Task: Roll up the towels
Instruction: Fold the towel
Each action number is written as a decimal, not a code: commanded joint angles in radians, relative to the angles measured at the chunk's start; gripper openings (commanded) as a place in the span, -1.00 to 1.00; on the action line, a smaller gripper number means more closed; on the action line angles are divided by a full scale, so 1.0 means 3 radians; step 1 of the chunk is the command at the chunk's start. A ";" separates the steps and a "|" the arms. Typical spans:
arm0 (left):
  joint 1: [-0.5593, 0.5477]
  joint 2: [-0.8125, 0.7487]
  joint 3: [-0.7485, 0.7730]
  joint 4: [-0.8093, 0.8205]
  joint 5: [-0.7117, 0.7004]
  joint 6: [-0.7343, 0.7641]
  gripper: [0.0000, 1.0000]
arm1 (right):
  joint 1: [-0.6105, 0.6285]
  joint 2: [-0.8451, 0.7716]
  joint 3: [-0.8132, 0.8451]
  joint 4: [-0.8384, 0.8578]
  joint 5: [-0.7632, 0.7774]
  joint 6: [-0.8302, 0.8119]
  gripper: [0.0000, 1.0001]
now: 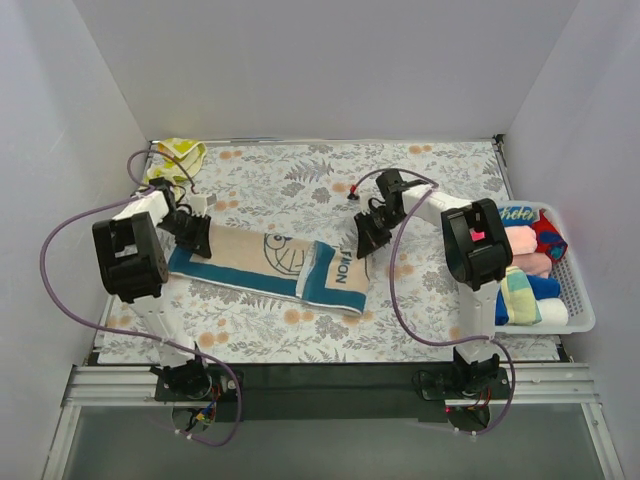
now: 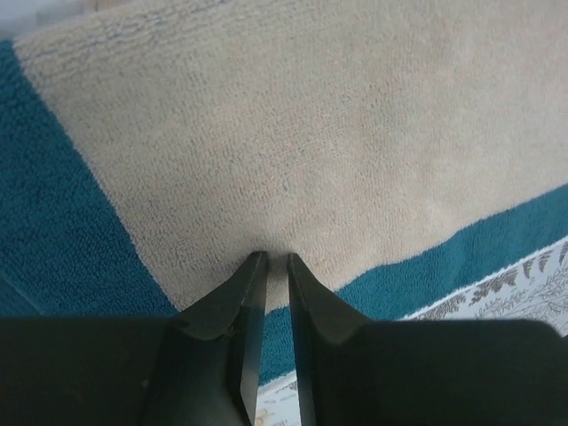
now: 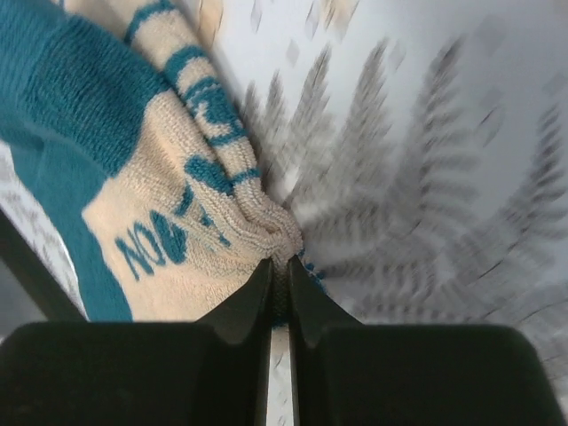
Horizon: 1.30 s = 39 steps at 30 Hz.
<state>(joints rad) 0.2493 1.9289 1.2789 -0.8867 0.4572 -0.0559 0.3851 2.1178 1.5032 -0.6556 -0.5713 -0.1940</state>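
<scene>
Top view: the left tool (image 1: 195,238) covers the tan-and-blue towel's (image 1: 270,262) left end — the right tool (image 1: 365,238) covers its far right corner. Left wrist view: towel cut off at the left, top and right. Right wrist view: floral covering (image 3: 426,177) blurred. Rolled towels (image 1: 520,240) in the basket (image 1: 585,300) — partly behind the right arm (image 1: 478,245); prints too small to read.

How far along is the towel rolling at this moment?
Done: several rolled towels sit in the white basket. In hand: the tan-and-blue towel lies unrolled on the table, with the left gripper and right gripper pinching opposite ends. Left: rolling it, then the yellow towel crumpled at the far left corner.
</scene>
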 commanded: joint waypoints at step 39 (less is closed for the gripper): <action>-0.1071 0.0749 0.1239 0.0461 0.0036 -0.0315 -0.46 | 0.0266 -0.0453 -0.0823 -0.0234 -0.0437 0.0068 -0.51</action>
<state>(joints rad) -0.0631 2.1490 1.6360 -0.7586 0.4873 -0.1471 0.4545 1.9728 1.2705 -0.7605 -0.6697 -0.2054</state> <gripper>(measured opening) 0.279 0.260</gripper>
